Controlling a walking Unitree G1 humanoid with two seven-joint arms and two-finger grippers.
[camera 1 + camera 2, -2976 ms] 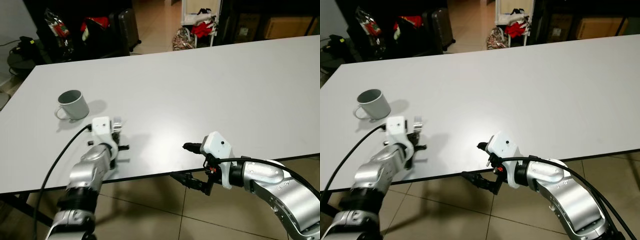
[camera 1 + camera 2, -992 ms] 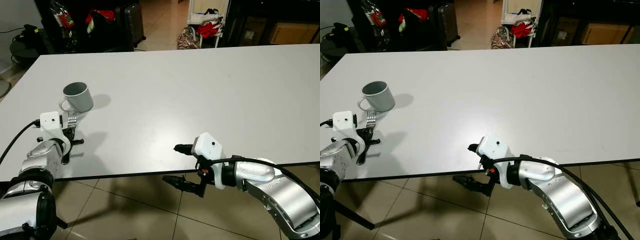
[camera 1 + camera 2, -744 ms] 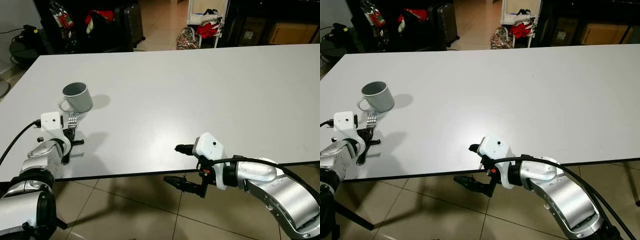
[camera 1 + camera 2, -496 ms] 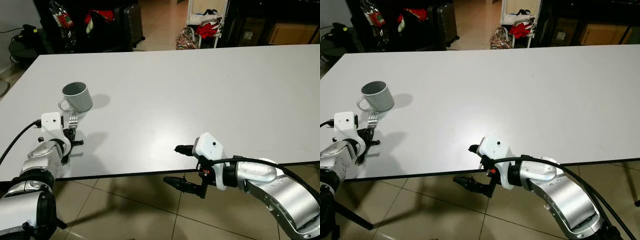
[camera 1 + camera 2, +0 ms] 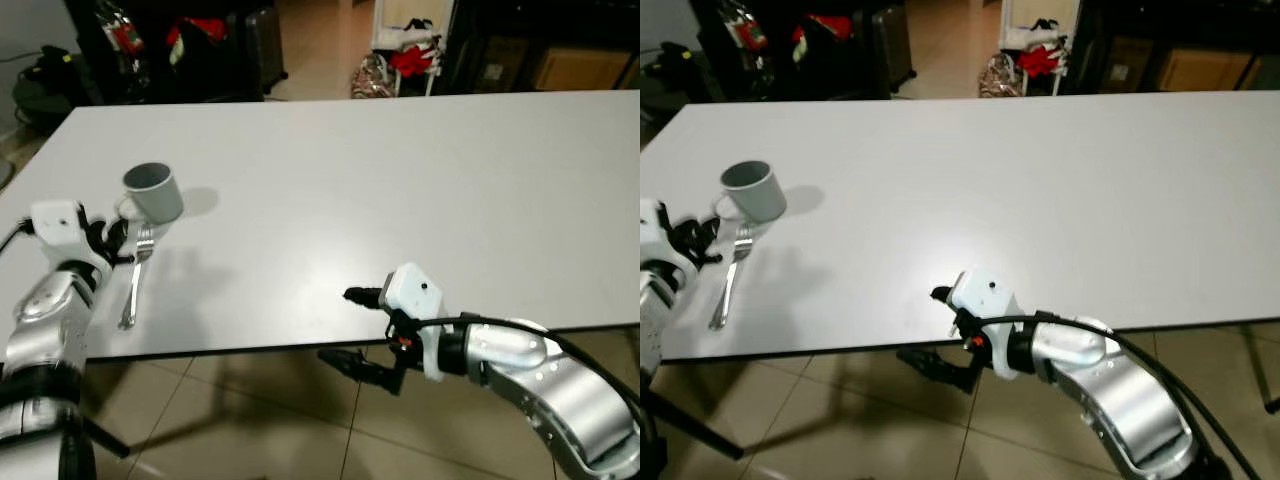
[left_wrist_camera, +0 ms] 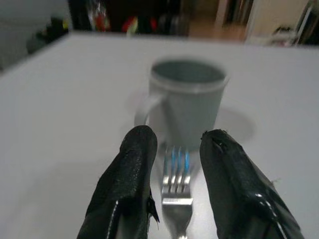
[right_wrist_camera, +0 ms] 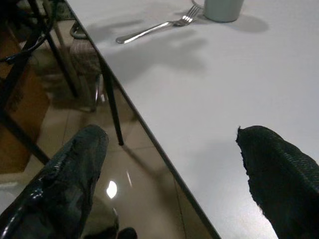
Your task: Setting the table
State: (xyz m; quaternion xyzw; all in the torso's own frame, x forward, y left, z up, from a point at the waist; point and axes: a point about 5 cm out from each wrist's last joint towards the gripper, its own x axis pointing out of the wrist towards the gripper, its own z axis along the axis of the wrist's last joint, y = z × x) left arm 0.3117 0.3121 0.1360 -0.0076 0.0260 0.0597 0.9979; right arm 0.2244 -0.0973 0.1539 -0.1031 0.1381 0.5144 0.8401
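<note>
A grey mug [image 5: 152, 190] stands upright near the left end of the white table [image 5: 420, 170]. A silver fork [image 5: 133, 275] lies flat just in front of it, tines toward the mug, handle toward the front edge. My left gripper [image 5: 106, 240] hovers just left of the tines, open and holding nothing. The left wrist view looks past both fingers at the fork tines [image 6: 175, 169] and the mug [image 6: 187, 102]. My right gripper [image 5: 338, 325] is wide open at the table's front edge, one finger over the top and one out over the floor.
The table's front edge [image 5: 250, 347] runs just ahead of both arms, with tiled floor [image 5: 250, 420] below. Dark clutter, a suitcase [image 5: 262, 45] and bags [image 5: 385, 70] lie past the far edge. Dark frame legs [image 7: 55, 59] stand under the table's left end.
My left gripper has let go of the fork, which now lies flat on the table. The left arm has drawn back to the left. The right arm has barely moved.
</note>
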